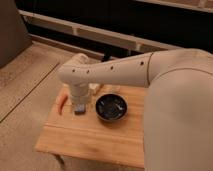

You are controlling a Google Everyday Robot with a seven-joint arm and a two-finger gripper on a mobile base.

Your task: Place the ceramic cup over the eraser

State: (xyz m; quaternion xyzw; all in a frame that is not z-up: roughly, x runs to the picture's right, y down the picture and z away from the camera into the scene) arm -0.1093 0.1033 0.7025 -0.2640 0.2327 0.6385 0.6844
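My cream arm reaches in from the right across a small wooden table. Its wrist turns down at the table's back left, so the gripper hangs well above the tabletop. A small whitish object, which looks like the ceramic cup, stands just right of the wrist, partly covered by the arm. The eraser is in view: it is the small blue-grey block directly under the gripper.
A black bowl sits right of the gripper near the table's middle. An orange carrot-shaped thing lies at the left edge. The robot's bulky body covers the table's right side. Carpet surrounds the table, with a dark railing behind.
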